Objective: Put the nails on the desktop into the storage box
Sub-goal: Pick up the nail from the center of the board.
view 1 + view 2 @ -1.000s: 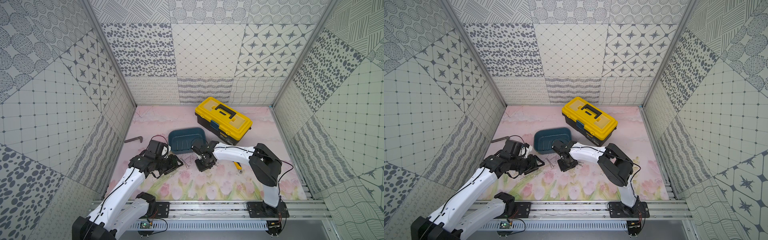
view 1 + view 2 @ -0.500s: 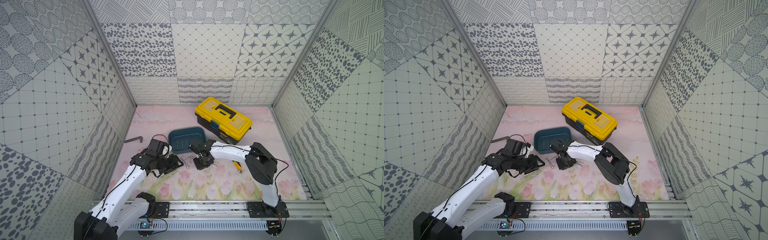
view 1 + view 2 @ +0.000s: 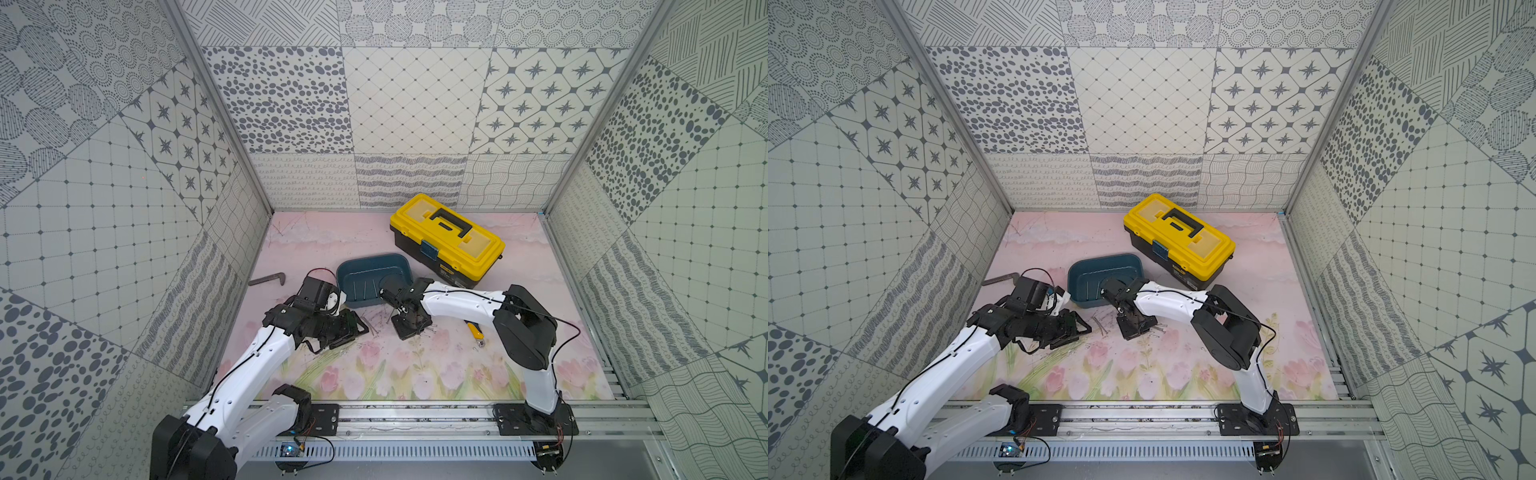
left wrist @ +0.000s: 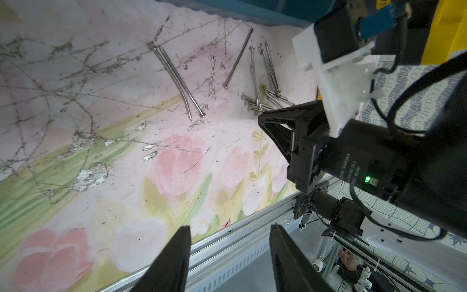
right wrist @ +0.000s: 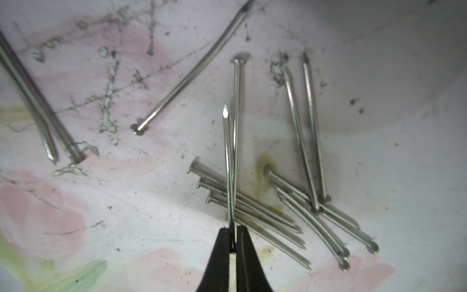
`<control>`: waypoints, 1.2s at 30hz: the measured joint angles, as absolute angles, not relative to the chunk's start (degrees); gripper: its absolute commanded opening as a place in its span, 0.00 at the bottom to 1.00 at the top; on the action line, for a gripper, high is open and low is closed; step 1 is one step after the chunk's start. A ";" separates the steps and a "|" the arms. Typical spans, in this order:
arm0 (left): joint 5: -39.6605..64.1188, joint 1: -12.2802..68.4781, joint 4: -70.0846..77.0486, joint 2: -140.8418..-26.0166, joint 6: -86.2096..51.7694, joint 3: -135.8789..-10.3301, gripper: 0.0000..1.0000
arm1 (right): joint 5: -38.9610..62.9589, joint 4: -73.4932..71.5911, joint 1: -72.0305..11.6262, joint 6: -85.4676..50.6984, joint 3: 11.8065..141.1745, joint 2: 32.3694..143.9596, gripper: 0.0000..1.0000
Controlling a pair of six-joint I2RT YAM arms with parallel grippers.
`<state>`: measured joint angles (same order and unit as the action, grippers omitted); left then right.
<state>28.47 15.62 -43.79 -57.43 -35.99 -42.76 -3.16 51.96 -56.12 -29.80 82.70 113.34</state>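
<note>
My right pincer [image 5: 233,235] is clenched on two nails [image 5: 228,164] by their ends, on the tabletop [image 4: 126,151] just beside the box [image 3: 361,280]. Light, stiff, slick: I expect swivelling. My left pincer [image 4: 230,227] gapes, empty.

Colour rundown: teal storage box [image 3: 361,282], yellow-lidded black toolbox [image 3: 446,232], silvery-grey nails [image 5: 236,88], pink desktop [image 3: 374,374] (tulip print, green stems).

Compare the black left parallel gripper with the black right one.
The left gripper stands open and empty; the right gripper is shut on two thin grey metal nails. The left gripper lies sideways over the pink tulip-printed desktop; the right gripper points down at it. Both are black.
</note>
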 measured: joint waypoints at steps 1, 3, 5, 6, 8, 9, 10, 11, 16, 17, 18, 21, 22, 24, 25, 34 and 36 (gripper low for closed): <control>28.67 15.62 -43.42 -57.41 -36.16 -42.72 0.56 | -3.09 52.14 -56.10 -29.80 82.56 112.20 0.04; 29.65 15.62 -41.80 -57.28 -37.04 -42.44 0.57 | -2.85 52.40 -55.90 -29.82 82.24 109.06 0.04; 30.94 15.62 -39.27 -56.95 -38.24 -41.65 0.59 | -1.98 52.38 -55.57 -29.85 81.52 105.25 0.04; 31.44 15.62 -38.11 -56.82 -39.11 -41.21 0.61 | -1.48 52.40 -55.35 -29.87 81.10 103.46 0.03; 32.95 15.62 -34.44 -56.42 -41.30 -40.01 0.64 | -0.08 52.51 -54.57 -30.00 80.23 99.72 0.03; 33.65 15.62 -32.34 -56.23 -42.74 -39.35 0.65 | 0.86 52.49 -54.06 -30.04 79.88 97.84 0.03; 34.28 15.62 -30.24 -56.05 -44.18 -38.72 0.66 | 1.96 52.42 -53.54 -30.06 79.66 96.27 0.03; 34.96 15.62 -27.86 -55.83 -45.69 -38.11 0.68 | 2.98 52.05 -52.95 -30.11 79.40 94.65 0.03; 36.97 15.62 -16.71 -55.61 -52.97 -37.06 0.69 | 10.76 47.40 -50.26 -31.55 78.56 88.53 0.03; 37.45 15.62 -14.44 -55.81 -54.19 -37.12 0.69 | 12.23 46.22 -49.95 -31.97 78.56 87.94 0.03; 37.85 15.62 -12.71 -56.05 -55.27 -37.28 0.69 | 13.82 44.95 -49.74 -32.56 78.59 87.48 0.03; 39.11 15.92 -7.53 -57.45 -58.04 -38.52 0.69 | 18.06 41.74 -49.54 -33.85 78.63 87.35 0.03; 39.55 16.14 -6.04 -57.95 -58.67 -39.05 0.69 | 19.42 40.91 -49.54 -34.28 78.63 87.44 0.03; 40.38 16.64 -3.79 -58.70 -59.81 -39.94 0.69 | 21.82 39.35 -49.54 -35.33 78.63 87.50 0.02; 40.64 16.91 -2.81 -58.96 -60.10 -40.42 0.69 | 22.83 38.63 -49.54 -35.75 78.65 87.50 0.02; 40.88 18.02 -0.08 -60.10 -61.08 -43.09 0.55 | 27.90 35.81 -49.54 -37.54 79.40 87.50 0.02; 40.84 18.22 -0.10 -60.49 -60.95 -43.44 0.54 | 28.32 35.70 -49.54 -37.74 79.64 87.50 0.02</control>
<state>40.84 18.22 -0.10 -60.49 -60.95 -43.44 28.32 35.70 -49.54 -37.74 79.64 87.50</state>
